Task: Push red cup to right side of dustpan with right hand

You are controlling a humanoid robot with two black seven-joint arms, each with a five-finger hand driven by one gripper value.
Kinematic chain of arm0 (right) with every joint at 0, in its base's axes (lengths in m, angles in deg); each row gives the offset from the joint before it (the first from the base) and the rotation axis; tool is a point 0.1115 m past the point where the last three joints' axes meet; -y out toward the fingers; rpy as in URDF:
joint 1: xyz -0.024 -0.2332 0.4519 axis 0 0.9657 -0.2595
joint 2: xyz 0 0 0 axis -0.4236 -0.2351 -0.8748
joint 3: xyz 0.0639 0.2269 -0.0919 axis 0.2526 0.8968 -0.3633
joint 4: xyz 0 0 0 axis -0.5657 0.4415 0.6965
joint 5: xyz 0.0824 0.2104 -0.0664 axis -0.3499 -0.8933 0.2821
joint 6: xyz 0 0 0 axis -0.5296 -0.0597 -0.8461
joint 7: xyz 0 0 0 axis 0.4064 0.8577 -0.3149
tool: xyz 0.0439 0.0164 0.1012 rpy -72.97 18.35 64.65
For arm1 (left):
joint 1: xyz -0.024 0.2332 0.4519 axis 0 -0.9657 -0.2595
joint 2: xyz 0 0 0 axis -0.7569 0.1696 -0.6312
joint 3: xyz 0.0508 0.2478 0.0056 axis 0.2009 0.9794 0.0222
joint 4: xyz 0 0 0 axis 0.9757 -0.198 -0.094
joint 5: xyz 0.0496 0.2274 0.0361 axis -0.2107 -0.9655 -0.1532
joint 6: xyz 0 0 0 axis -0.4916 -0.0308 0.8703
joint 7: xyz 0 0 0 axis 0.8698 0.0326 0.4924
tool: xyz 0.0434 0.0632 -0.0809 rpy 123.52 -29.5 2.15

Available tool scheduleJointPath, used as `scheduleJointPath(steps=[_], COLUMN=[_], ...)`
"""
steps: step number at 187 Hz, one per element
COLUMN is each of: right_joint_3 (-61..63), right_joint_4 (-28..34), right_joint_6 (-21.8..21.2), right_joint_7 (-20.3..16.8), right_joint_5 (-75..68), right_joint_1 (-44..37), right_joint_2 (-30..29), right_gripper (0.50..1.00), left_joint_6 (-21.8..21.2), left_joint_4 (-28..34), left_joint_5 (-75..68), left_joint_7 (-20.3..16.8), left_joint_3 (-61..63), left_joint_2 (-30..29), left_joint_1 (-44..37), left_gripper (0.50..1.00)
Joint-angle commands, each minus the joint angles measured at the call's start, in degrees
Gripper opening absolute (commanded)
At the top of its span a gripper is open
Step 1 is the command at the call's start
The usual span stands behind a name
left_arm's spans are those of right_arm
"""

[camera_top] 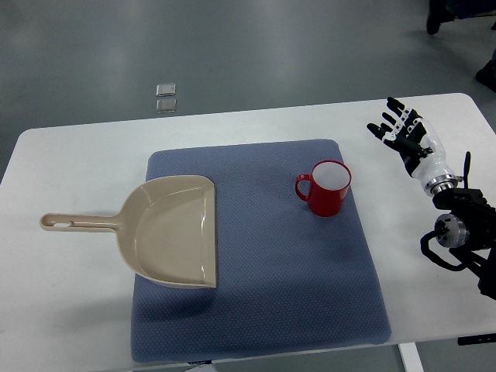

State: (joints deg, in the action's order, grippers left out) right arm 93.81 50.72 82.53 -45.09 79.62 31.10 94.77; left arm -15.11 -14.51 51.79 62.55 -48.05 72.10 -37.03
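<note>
A white table (77,310) fills most of the top view, with grey floor beyond its far edge. On it lies a blue-grey mat (294,287), roughly square with rounded corners, reaching from the table's middle down to its near edge.

The beige dustpan (174,229) rests on the left part of the mat, its open mouth facing right and its long handle stretching left off the mat onto bare table. A hanging slot shows at the handle's end.

The red cup (325,190) stands upright on the mat's upper right part, well apart from the dustpan and to its right. Its inside is white and its handle points left, toward the dustpan. No brand, label or writing can be read on the cup, the dustpan or the mat.

The right hand (407,132) comes in from the right edge, over bare table just beyond the mat's right border and near the cup without touching it. Its forearm runs down toward the lower right, with black cabling around the wrist. The dark fingers (385,128) are spread apart, pointing up and left, holding nothing.

Two small clear squares (165,97) sit on the floor past the table's far edge.
</note>
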Motion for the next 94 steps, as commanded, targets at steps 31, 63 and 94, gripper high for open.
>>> scheduleJointPath(steps=[31, 63, 94], right_joint_3=[0.0, 0.2, 0.5], right_joint_4=[0.8, 3.8, 4.5], right_joint_6=[-10.1, -11.3, -11.2], right_joint_7=[0.0, 0.0, 0.0], right_joint_5=[10.4, 18.0, 18.4], right_joint_1=[3.3, 4.9, 4.9], right_joint_2=[3.2, 4.8, 4.7], right_gripper=[0.926, 0.926, 0.926], left_joint_6=[0.0, 0.0, 0.0], left_joint_4=[0.0, 0.0, 0.0], left_joint_5=[0.0, 0.0, 0.0], left_joint_7=[0.0, 0.0, 0.0], left_joint_3=[0.1, 0.0, 0.0], left_joint_2=[0.0, 0.0, 0.0], left_joint_1=[0.0, 0.0, 0.0], left_gripper=[1.0, 1.0, 1.0])
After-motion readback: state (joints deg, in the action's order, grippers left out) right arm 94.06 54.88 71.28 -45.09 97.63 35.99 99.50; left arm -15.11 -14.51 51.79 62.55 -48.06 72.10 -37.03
